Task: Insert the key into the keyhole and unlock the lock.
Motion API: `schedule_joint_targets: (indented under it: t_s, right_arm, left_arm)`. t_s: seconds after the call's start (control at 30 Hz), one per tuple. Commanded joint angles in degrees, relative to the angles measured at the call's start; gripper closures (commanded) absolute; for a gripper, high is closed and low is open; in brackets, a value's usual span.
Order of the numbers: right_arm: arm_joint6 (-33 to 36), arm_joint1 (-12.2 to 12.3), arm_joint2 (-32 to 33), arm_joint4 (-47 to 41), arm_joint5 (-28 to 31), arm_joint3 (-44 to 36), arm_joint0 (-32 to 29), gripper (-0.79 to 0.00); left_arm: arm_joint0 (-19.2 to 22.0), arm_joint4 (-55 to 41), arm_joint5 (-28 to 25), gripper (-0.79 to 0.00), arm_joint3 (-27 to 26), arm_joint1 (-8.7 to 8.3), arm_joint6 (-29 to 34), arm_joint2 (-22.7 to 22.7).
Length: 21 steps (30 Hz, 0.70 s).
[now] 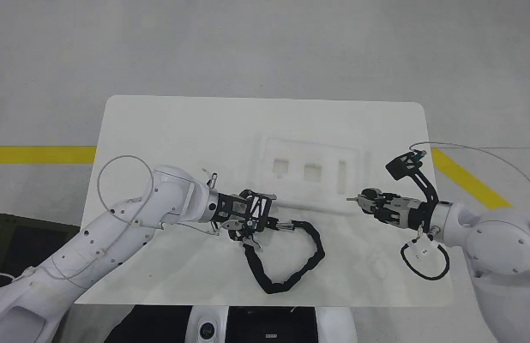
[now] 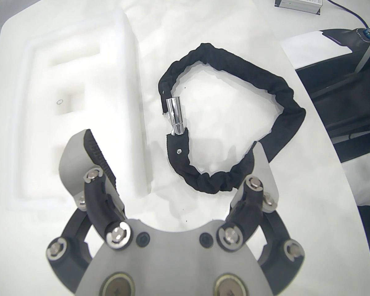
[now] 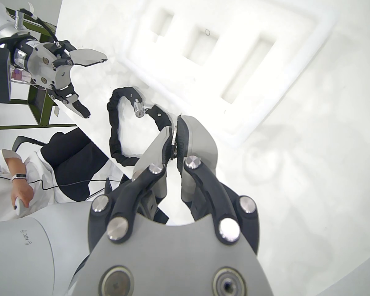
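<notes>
Chain lock (image 1: 317,250) is lying in a closed loop on the desk (image 1: 162,129), just beside the white foam tray (image 1: 312,147). Its chrome lock cylinder (image 2: 175,115) is joining the 2 ends of the black sleeve, and the keyhole (image 3: 138,113) is showing toward the right gripper (image 1: 362,202). The left gripper (image 1: 265,221) is hovering at the cylinder end of the loop, jaws apart and holding nothing. The right gripper is hanging well apart from the lock, jaws clamped together on a thin metal piece, judged to be the key (image 1: 351,199). Step in hand: approach, with insertion not yet begun. The next move is calling for the left jaws to steady the cylinder. The key shaft must then line up with the keyhole axis before it advances and turns.
</notes>
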<state>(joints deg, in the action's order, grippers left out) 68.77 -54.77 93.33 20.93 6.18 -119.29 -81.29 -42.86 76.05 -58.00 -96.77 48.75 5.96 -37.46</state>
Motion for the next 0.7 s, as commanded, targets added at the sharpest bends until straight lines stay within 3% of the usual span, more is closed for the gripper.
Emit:
schedule_joint_targets:
  t_s: [0.0, 0.5, 0.67]
  right_arm:
    - [0.0, 0.0, 0.0, 0.0, 0.0, 0.0, 0.0, 0.0]
    - [0.0, 0.0, 0.0, 0.0, 0.0, 0.0, 0.0, 0.0]
    - [0.0, 0.0, 0.0, 0.0, 0.0, 0.0, 0.0, 0.0]
  left_arm:
    - [-0.02, -0.01, 0.0, -0.785, -0.02, -0.01, 0.02, -0.02]
    - [-1.02, 0.25, 1.91, -0.785, -0.06, 0.06, 0.71, -0.22]
    - [-1.77, 1.1, 2.59, -0.785, -1.38, 0.86, 2.39, 1.24]
